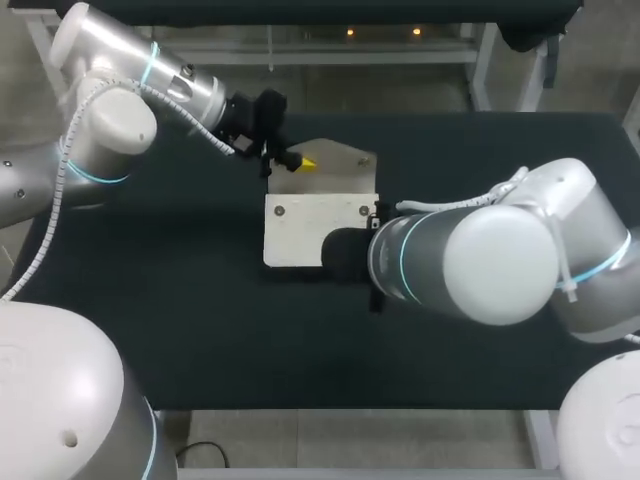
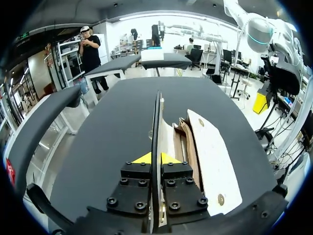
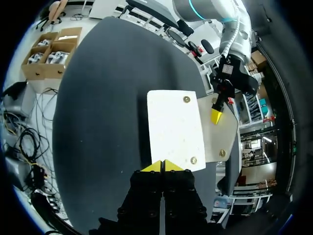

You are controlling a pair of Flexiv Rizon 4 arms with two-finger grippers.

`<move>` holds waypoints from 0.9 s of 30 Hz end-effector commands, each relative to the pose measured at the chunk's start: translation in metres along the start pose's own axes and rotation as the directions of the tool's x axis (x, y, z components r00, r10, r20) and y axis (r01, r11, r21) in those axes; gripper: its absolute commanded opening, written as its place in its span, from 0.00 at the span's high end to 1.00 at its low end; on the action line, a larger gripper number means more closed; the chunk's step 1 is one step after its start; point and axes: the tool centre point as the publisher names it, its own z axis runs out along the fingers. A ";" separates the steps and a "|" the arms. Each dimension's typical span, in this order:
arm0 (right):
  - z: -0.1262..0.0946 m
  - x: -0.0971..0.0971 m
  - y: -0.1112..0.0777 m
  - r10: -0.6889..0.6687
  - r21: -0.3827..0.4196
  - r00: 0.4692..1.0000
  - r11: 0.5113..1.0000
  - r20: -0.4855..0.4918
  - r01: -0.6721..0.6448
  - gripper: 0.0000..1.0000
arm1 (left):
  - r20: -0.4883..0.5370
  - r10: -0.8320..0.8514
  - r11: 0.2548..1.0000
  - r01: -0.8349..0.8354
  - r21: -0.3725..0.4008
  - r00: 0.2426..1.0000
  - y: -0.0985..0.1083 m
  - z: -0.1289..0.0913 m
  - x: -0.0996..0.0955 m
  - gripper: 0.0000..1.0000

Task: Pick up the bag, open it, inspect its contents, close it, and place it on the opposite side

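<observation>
A cream bag (image 1: 310, 230) is held up above the middle of the black table. Its flap (image 1: 345, 165) is raised on the far side. My left gripper (image 1: 303, 162) is shut on that flap, which runs edge-on between the yellow tips (image 2: 156, 157). Beside the flap (image 2: 157, 117) the bag's body (image 2: 210, 161) gapes, showing brown inner layers (image 2: 183, 142). My right gripper (image 3: 163, 165) is shut, its tips at the near edge of the bag's front panel (image 3: 173, 127); whether it pinches that edge I cannot tell. My right forearm hides this gripper in the head view.
The black tabletop (image 1: 180, 300) stretches bare to the left and right of the bag. My right arm (image 1: 480, 260) lies across the table's right half, close above the bag's right edge.
</observation>
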 end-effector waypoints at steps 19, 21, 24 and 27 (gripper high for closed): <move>0.030 0.001 0.007 -0.005 0.001 0.999 1.000 -0.044 0.005 1.00 | 0.121 0.164 0.986 -0.166 0.002 0.979 0.023 0.014 0.015 1.00; 0.033 0.001 0.007 -0.007 0.000 0.999 1.000 -0.051 0.007 1.00 | 0.124 0.173 0.985 -0.173 -0.008 0.977 0.026 0.017 0.020 1.00; 0.038 0.003 0.008 -0.006 0.000 0.998 1.000 -0.060 0.006 1.00 | 0.153 0.176 0.984 -0.173 -0.033 0.972 0.031 0.020 0.017 1.00; 0.043 0.003 0.008 -0.005 -0.001 0.998 1.000 -0.068 0.005 1.00 | 0.176 0.167 0.986 -0.165 -0.026 0.970 0.033 0.016 0.005 1.00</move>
